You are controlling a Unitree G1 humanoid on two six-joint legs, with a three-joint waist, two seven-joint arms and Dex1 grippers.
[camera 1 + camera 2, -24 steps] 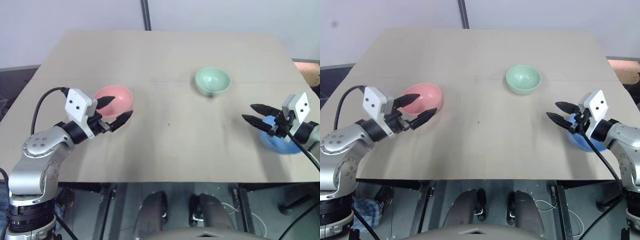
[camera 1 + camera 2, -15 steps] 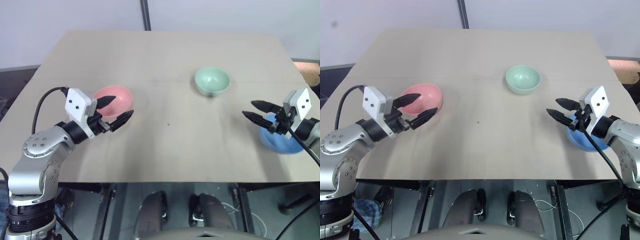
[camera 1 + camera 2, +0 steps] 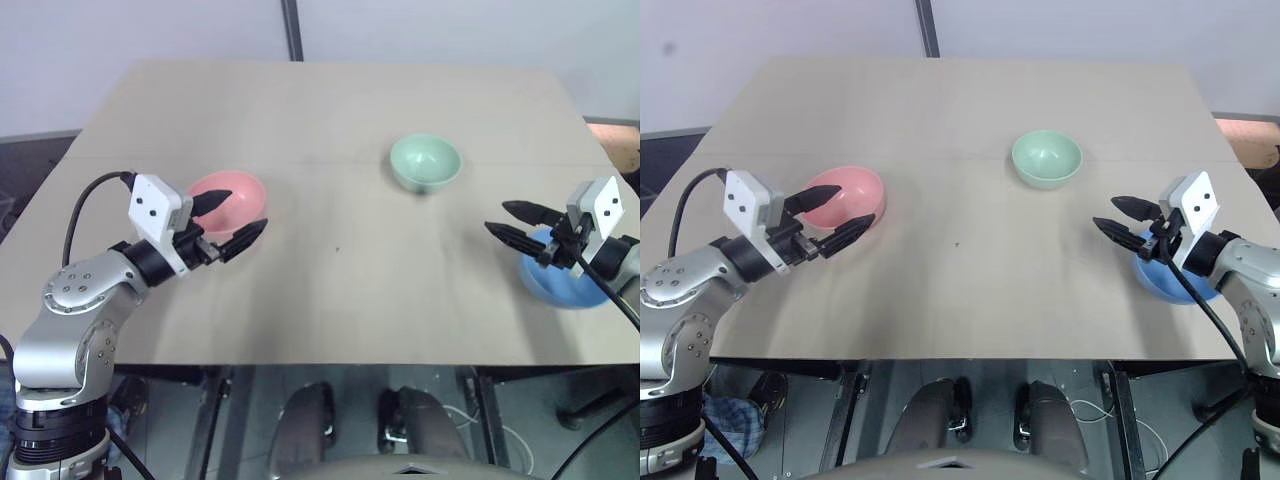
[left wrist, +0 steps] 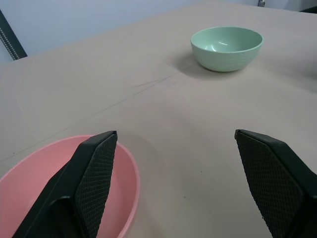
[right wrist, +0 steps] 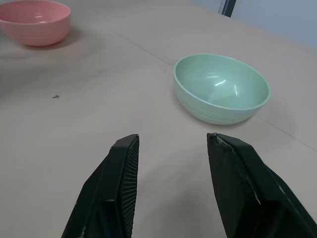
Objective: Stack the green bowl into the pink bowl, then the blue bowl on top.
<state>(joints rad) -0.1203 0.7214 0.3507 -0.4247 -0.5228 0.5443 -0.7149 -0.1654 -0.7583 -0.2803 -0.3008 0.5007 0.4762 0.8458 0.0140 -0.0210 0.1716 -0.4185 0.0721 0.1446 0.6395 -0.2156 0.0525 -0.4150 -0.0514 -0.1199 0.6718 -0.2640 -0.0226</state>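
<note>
**Waiting bowls, nothing stacked yet**

Standing apart on the beige wooden table (image 3: 340, 310), all three bowls are single, so no part of the stack is done. The small round salmon-pink bowl (image 3: 232, 194) sits at the left, the smooth mint-green bowl (image 3: 425, 162) lies farther back and right of centre, and the light sky-blue bowl (image 3: 565, 280) rests near the right edge. The green bowl has yet to go into the pink one, and the blue bowl on top after that.

The left gripper (image 3: 235, 216) hovers with its two black fingers spread wide, just beside the pink bowl's near rim, holding nothing. The right gripper (image 3: 515, 221) hangs over the blue bowl's left side, its fingers moderately parted and empty.

Compared with the earlier frames, the bowls lie where they were. The left gripper has not shifted, while the right gripper has risen slightly, uncovering more of the blue bowl.
</note>
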